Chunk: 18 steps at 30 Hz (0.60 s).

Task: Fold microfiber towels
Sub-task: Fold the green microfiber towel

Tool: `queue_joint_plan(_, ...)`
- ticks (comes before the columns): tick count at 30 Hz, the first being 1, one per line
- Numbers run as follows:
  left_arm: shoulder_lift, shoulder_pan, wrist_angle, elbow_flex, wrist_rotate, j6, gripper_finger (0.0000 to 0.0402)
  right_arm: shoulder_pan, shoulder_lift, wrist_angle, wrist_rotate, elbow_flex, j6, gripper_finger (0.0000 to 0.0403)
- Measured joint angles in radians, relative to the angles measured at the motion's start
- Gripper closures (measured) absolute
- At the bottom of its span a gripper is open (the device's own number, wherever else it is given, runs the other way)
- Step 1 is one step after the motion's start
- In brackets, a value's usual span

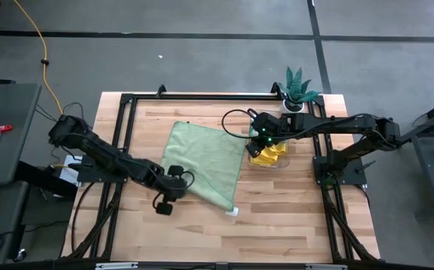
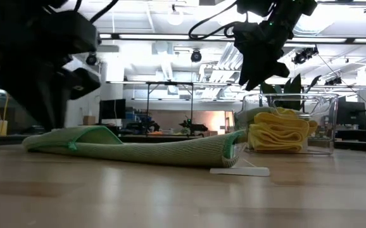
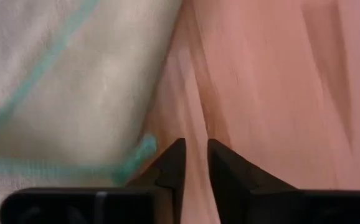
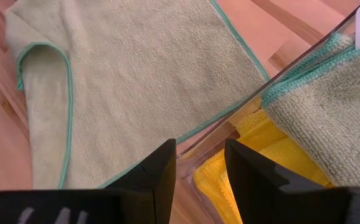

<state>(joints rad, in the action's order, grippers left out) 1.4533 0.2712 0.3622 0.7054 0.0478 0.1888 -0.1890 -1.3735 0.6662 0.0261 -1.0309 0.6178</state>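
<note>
A sage green microfiber towel (image 1: 206,161) lies spread on the wooden table, with one corner (image 4: 43,93) folded over onto it at its left side. My left gripper (image 3: 194,149) hangs low just off that side (image 1: 173,184), fingers a little apart, bare wood between them and the towel's edge (image 3: 144,148) beside one finger. My right gripper (image 4: 200,155) hovers open above the rim of a clear bin (image 1: 271,159). Folded yellow towels (image 2: 278,134) lie in the bin, and another green towel (image 4: 329,106) lies beside them.
A small potted plant (image 1: 298,88) stands at the far right behind the bin. A white tag (image 2: 240,171) sticks out from the spread towel's near corner. Black frame rails (image 1: 127,120) run along the table's left, far and right sides. Bare wood lies near the front edge.
</note>
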Motion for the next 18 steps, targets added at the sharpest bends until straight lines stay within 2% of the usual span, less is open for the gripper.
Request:
queue_joint_plan(5, 0.028, 0.009, -0.015, 0.002, 0.081, -0.064, 0.0301, 0.000, 0.000, -0.001, 0.002, 0.000, 0.002, 0.0274)
queue_joint_plan(9, 0.052, -0.005, 0.000, 0.003, 0.091, -0.151, 0.0273, 0.000, 0.000, -0.005, 0.002, 0.000, 0.006, 0.0274)
queue_joint_plan(18, 0.112, -0.018, 0.004, 0.002, 0.121, -0.252, 0.0265, 0.000, 0.000, -0.005, 0.005, 0.000, 0.014, 0.0274)
